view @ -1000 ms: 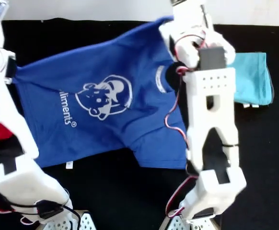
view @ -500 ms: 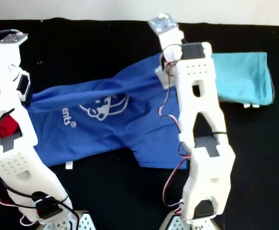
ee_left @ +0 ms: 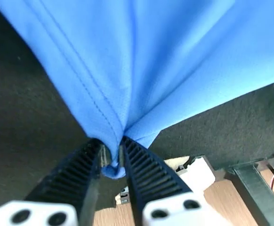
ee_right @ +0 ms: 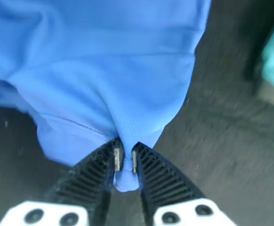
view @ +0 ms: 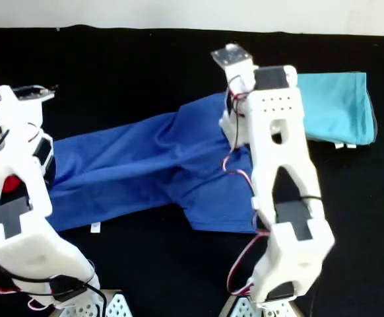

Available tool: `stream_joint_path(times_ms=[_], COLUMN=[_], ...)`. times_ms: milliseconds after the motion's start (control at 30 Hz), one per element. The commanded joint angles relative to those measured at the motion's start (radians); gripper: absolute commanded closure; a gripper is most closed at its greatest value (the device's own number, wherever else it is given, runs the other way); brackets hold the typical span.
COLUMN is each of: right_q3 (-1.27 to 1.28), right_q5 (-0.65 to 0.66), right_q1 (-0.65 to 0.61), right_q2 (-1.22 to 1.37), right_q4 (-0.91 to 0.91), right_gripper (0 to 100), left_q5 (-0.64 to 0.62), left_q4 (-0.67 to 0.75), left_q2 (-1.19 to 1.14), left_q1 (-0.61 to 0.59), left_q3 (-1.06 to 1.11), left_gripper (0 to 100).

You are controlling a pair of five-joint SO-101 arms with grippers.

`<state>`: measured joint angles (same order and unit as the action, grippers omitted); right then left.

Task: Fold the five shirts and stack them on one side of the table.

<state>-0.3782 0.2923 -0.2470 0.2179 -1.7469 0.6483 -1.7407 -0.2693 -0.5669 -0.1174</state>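
A blue shirt (view: 146, 165) lies across the black table, its far half doubled over toward the near side so the print is hidden. It stretches from the left arm (view: 17, 165) to the right arm (view: 278, 145). My left gripper (ee_left: 111, 149) is shut on a bunched edge of the blue shirt (ee_left: 141, 56). My right gripper (ee_right: 124, 153) is shut on a pinch of the blue shirt (ee_right: 104, 61) just above the cloth. A sleeve of the shirt sticks out toward the table's front near the right arm.
A folded teal shirt (view: 337, 109) lies at the back right, close to the right arm. Something red (view: 10, 183) peeks out under the left arm. Black table cover (view: 146, 264) lies bare at the front between the arm bases.
Both arms have carried the shirt's far edge toward the near side and lowered it. The spread shirt with its white print is now folded over lengthwise, print hidden.
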Motion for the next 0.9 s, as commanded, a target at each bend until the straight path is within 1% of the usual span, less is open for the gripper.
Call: stream_joint_path(times_ms=[0,100,167,300,467,600,800,867], right_q3=[0.156,0.257,0.335,0.509,0.696,0.745,0.750,0.750], right_q5=[-0.009,0.025,0.044,0.048,0.048,0.048,0.048,0.048], right_q1=[0.015,0.016,0.042,0.094,0.101,0.101,0.097,0.097], right_q2=[-0.168,-0.257,-0.306,-0.364,-0.406,-0.403,-0.403,-0.412], right_q4=[0.010,0.016,0.047,0.143,0.300,0.374,0.372,0.366], right_gripper=[99.3,99.3,99.3,99.3,99.3,99.3,99.3,98.6], left_q5=[0.011,0.018,0.034,0.037,0.035,0.037,0.038,0.040], left_q4=[0.009,0.014,0.015,0.015,0.037,0.040,0.046,0.038], left_q2=[0.074,0.067,0.041,-0.031,-0.114,-0.160,-0.168,-0.168], left_q1=[-0.024,-0.041,-0.045,-0.047,-0.042,-0.042,-0.031,-0.028], left_q3=[0.024,0.027,0.027,0.027,0.028,0.027,0.015,-0.001], left_gripper=[99,99,99,99,99,99,99,97])
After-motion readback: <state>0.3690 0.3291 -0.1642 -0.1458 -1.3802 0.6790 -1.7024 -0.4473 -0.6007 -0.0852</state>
